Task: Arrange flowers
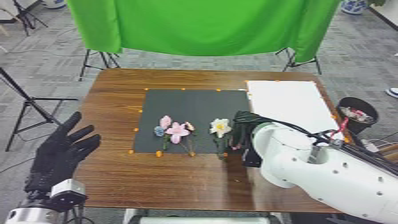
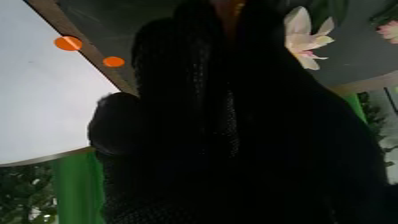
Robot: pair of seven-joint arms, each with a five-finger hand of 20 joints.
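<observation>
Picking or placing stage, probably: right hand [image 1: 248, 123] beside white flower [image 1: 220, 128] toward dark mat's [image 1: 191, 106] near right corner, grip unclear; left hand [image 1: 62, 149] spread wide; next, settle stem gently.

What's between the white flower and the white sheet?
The right hand is between the white flower and the white sheet, as the head view shows.

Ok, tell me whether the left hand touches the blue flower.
Apart: in the head view, brown table and dark mat show between the left hand and the blue flower.
</observation>
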